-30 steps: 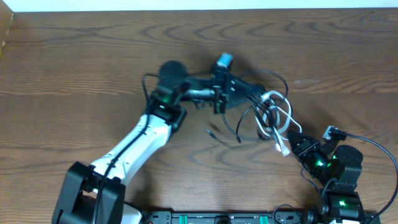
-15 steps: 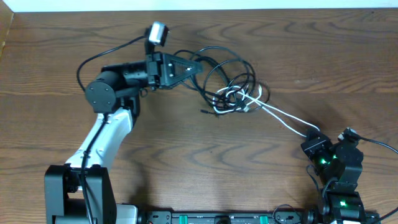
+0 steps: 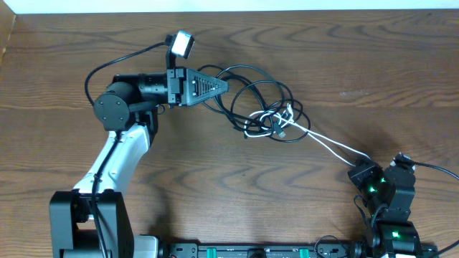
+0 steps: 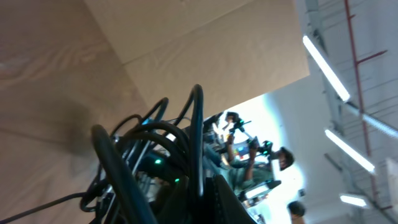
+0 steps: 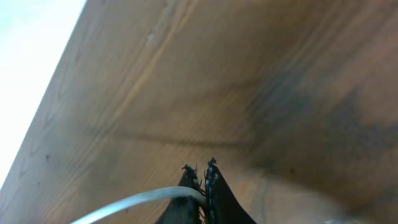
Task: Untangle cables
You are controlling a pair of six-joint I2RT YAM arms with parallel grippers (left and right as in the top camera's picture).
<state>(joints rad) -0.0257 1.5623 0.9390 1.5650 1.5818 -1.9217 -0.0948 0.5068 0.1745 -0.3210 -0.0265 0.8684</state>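
The cables form a tangle (image 3: 267, 109) of black loops and one white cord in the middle of the wooden table. My left gripper (image 3: 224, 84) points right at the tangle's left side and is shut on black cable loops (image 4: 194, 134), which arch out from between its fingers (image 4: 217, 199). From the knot the white cable (image 3: 331, 147) stretches in two strands down-right to my right gripper (image 3: 361, 169), which is shut on a bend of it. In the right wrist view the white cable (image 5: 134, 201) enters the gripper (image 5: 204, 173) from the left.
The left arm (image 3: 118, 154) reaches diagonally across the left half of the table. The right arm's base (image 3: 391, 215) sits at the front right corner. A thick black cord (image 3: 125, 57) loops to the left wrist camera. The table's far edge (image 3: 229, 8) runs along the top.
The left arm has swung back and left, drawing the black loops out. The right gripper has pulled toward the front right, stretching the white cable out of the knot.
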